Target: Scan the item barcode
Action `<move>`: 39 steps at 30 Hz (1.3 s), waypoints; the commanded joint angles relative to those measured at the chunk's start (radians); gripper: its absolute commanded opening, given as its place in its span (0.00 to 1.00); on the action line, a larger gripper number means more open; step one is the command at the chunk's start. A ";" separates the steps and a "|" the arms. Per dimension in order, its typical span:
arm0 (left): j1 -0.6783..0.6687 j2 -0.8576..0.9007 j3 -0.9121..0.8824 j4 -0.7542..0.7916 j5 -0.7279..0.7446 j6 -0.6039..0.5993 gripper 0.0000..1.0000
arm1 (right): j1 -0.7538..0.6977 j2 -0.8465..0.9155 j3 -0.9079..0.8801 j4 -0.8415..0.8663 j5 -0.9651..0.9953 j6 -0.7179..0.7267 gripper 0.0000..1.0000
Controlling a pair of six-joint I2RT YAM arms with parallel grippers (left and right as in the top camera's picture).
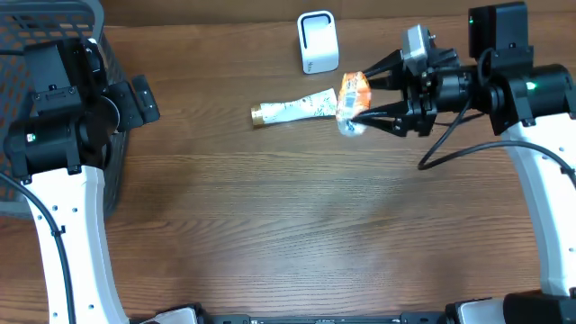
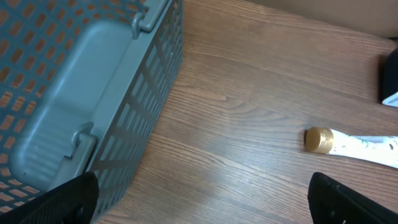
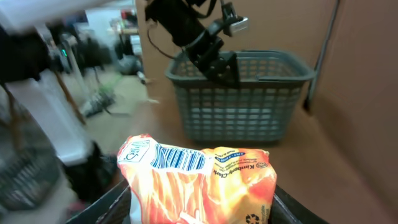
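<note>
An orange-and-white plastic packet (image 1: 353, 90) sits between the fingers of my right gripper (image 1: 361, 97), which is shut on it a little to the right of the white scanner (image 1: 318, 42). In the right wrist view the packet (image 3: 205, 183) fills the gap between the two black fingers (image 3: 102, 208), and its barcode (image 3: 179, 158) shows on the upper edge. My left gripper (image 2: 202, 208) is open over bare wood beside the basket, with nothing between its fingers (image 2: 68, 199). It stands at the far left (image 1: 144, 99).
A white tube with a gold cap (image 1: 292, 110) lies just left of the packet and shows in the left wrist view as the tube (image 2: 367, 146). A grey mesh basket (image 1: 54, 18) fills the back left corner. The basket (image 3: 239, 93) also shows behind the packet.
</note>
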 commanded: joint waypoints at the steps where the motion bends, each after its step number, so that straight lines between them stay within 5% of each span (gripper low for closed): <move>1: 0.000 -0.002 0.016 0.003 -0.012 0.015 1.00 | -0.001 0.051 -0.005 0.102 0.018 -0.161 0.53; 6: 0.000 -0.002 0.016 0.003 -0.012 0.015 1.00 | -0.001 0.126 -0.004 0.261 -0.008 -0.066 0.55; 16: 0.000 -0.002 0.016 0.003 -0.012 0.015 1.00 | -0.001 0.135 -0.004 0.257 -0.019 0.076 0.53; 18: 0.000 -0.002 0.016 0.003 -0.012 0.015 1.00 | -0.001 0.135 -0.004 0.291 -0.043 0.227 0.44; 23: 0.000 -0.002 0.016 0.003 -0.012 0.015 1.00 | 0.000 0.164 -0.004 0.520 -0.079 0.747 0.43; 29: 0.000 -0.002 0.016 0.003 -0.012 0.015 1.00 | 0.000 0.270 -0.004 0.818 0.074 1.451 0.62; 31: 0.000 -0.002 0.016 0.003 -0.012 0.015 1.00 | 0.000 0.293 -0.004 0.817 0.107 1.598 0.64; 34: 0.000 -0.002 0.016 0.003 -0.012 0.015 1.00 | 0.000 0.316 -0.004 0.784 0.113 1.757 0.53; 36: 0.000 -0.002 0.016 0.003 -0.012 0.015 1.00 | 0.000 0.321 -0.004 0.689 0.113 1.771 0.49; 39: 0.000 -0.002 0.016 0.003 -0.012 0.015 1.00 | 0.000 0.327 -0.005 0.280 0.125 1.593 0.46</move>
